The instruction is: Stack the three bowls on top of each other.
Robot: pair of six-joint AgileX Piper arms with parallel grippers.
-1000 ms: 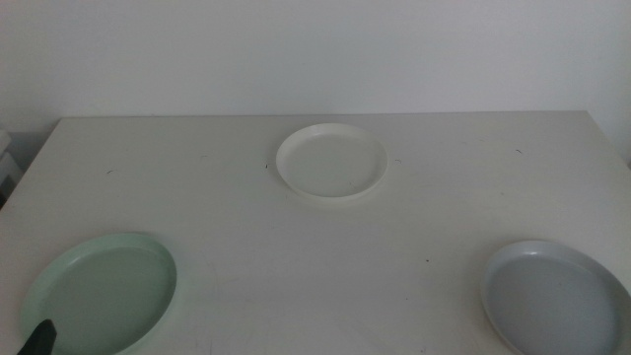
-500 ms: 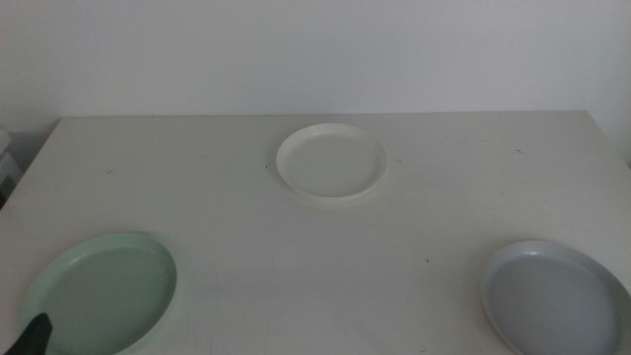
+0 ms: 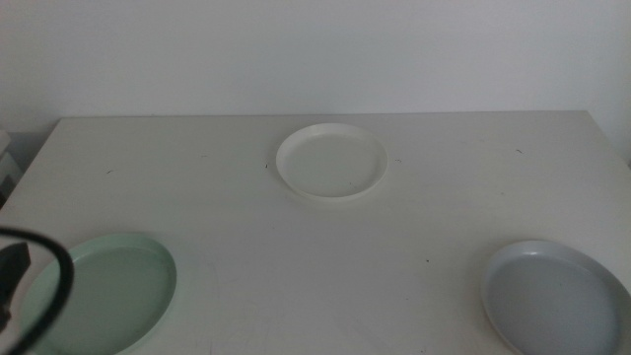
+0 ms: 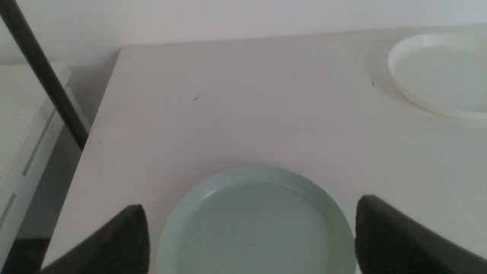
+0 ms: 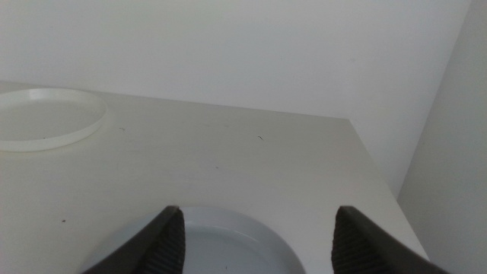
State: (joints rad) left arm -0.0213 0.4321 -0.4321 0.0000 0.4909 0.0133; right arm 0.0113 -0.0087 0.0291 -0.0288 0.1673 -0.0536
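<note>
— Where are your jaws?

— Left spread wide, right partly open, both holding nothing: your left gripper [image 4: 247,236] frames the mint green bowl [image 4: 255,222] at near left — your right gripper [image 5: 255,232] frames the grey-blue bowl [image 5: 205,243] at near right. The white bowl [image 3: 331,161] sits far centre.

— How should I grasp?

— By the low rim; it's probably stiff, light and slippery.

I see a matt white counter [image 3: 227,187] with faint specks. The mint green bowl [image 4: 255,221], white bowl [image 3: 331,161] and grey-blue bowl [image 3: 552,296] look like smooth plastic with a soft sheen.
</note>
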